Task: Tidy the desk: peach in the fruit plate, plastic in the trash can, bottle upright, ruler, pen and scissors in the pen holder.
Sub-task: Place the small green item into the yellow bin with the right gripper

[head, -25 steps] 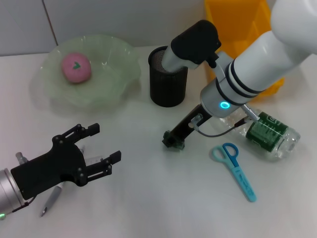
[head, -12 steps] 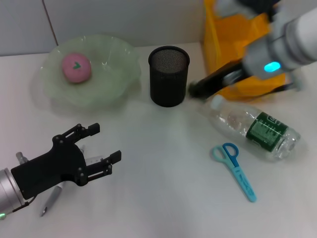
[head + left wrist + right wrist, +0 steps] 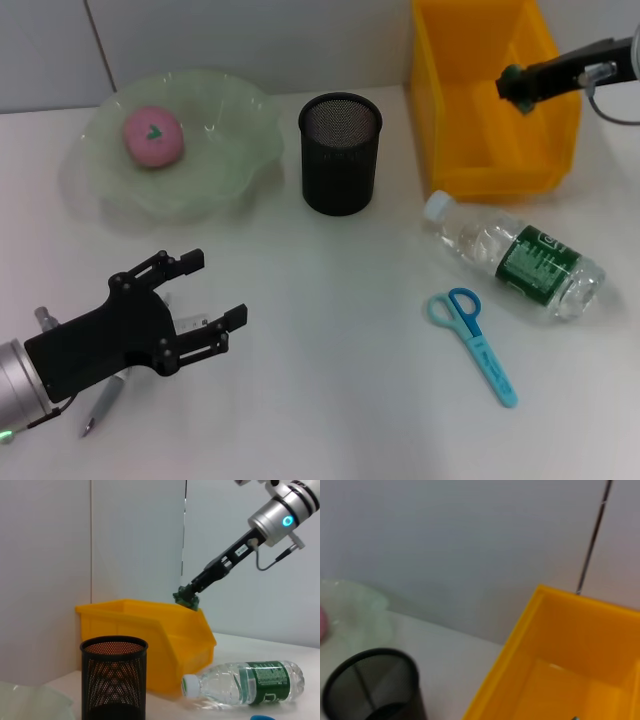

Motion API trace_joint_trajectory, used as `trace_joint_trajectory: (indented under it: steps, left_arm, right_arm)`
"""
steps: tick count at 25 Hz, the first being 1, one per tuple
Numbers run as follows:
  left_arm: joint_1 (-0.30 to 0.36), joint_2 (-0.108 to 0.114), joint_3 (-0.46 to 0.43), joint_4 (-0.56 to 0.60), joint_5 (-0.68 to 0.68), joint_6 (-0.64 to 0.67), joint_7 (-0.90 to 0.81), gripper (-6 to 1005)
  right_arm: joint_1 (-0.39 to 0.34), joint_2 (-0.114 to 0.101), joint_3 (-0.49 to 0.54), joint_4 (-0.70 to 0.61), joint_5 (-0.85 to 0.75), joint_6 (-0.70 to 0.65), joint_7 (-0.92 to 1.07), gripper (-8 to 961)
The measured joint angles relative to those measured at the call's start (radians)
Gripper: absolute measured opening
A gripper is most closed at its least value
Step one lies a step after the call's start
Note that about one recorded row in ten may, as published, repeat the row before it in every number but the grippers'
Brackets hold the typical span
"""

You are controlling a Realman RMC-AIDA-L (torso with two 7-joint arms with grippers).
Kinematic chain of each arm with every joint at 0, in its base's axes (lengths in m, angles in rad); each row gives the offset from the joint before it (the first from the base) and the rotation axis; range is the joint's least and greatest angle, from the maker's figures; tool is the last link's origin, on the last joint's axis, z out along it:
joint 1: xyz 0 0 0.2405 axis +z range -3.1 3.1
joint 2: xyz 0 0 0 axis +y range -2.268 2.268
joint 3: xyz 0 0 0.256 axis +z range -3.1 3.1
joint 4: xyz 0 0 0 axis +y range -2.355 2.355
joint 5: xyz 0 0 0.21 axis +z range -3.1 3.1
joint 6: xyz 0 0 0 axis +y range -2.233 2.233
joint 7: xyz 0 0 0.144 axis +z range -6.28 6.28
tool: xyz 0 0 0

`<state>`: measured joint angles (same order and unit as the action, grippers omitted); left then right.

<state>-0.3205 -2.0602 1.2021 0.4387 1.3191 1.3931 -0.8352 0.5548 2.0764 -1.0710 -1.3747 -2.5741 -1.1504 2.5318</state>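
Note:
The pink peach lies in the green fruit plate. Right of it stands the black mesh pen holder. My right gripper hangs above the yellow trash can, shut on a small green piece of plastic. The clear bottle lies on its side in front of the can, and the blue scissors lie flat nearer me. Low over the table's near left, my left gripper stands open and holds nothing. A grey pen lies partly under that arm. The ruler is mostly hidden.
A white wall runs close behind the plate, holder and can. The white tabletop lies bare between my left gripper and the scissors. The right wrist view looks down on the can and the holder's rim.
My right arm rose from the table in front of the pen holder and swung back and right, carrying the green plastic over the trash can. The left arm stayed still.

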Motion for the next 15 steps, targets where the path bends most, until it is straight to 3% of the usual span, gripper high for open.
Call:
trace_joint_trajectory:
  steps: [11,15]
  left_arm:
    - [0.0,0.0,0.004,-0.007,0.0,0.004,-0.003,859]
    - [0.0,0.0,0.005,-0.008,0.0,0.005,-0.004,859]
  right_arm:
    - [0.053,-0.004,-0.001,0.171,-0.008,0.178,-0.087,434]
    - [0.052,0.0,-0.006,0.166,-0.006,0.185,-0.096,543]
